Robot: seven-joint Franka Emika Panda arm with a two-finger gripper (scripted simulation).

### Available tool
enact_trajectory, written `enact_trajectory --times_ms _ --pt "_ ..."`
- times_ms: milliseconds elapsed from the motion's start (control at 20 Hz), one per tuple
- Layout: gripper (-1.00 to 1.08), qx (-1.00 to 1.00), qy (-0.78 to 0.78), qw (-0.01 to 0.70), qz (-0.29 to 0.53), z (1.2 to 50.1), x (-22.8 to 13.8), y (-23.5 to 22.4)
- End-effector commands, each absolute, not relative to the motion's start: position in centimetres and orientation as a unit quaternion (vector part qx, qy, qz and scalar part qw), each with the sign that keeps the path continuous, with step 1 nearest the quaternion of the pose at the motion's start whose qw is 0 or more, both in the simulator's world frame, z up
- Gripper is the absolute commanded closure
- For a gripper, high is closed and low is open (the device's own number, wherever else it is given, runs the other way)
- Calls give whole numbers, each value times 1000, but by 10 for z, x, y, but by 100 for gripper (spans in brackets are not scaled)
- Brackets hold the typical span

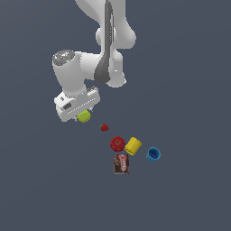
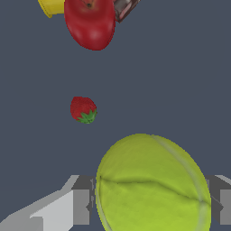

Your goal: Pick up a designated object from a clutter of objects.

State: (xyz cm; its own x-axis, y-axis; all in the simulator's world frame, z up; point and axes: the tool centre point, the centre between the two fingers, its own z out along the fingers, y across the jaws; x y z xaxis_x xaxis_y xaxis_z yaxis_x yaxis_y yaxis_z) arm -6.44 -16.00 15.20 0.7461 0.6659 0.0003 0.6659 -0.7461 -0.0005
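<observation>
Yellow-green ball [image 2: 153, 185] with curved tennis seam sits clasped between the gripper [image 1: 84, 115] fingers

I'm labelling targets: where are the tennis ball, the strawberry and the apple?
tennis ball [image 2: 151, 185]: wrist view, middle of its felt face.
strawberry [image 2: 83, 109]: wrist view, red body.
apple [image 1: 117, 143]: exterior view, centre of its top.

I see open tabletop [image 1: 40, 180] all round the ball [image 1: 84, 117]; the nearest obstacle is the strawberry [image 1: 104, 127], apart from it. Beyond that, apple [image 1: 117, 143], yellow cup [image 1: 133, 145], box [image 1: 121, 164] crowd together.
</observation>
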Motion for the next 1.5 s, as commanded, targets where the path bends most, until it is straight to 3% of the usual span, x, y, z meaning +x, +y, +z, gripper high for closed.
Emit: enact_trajectory --times_ms 0,950,1450 --pt "108 -934 -356 -1 0 172 -71 -151" --pt "108 -934 -356 -2 1 328 -119 -76" --pt "108 -934 -357 -1 0 378 -132 -52"
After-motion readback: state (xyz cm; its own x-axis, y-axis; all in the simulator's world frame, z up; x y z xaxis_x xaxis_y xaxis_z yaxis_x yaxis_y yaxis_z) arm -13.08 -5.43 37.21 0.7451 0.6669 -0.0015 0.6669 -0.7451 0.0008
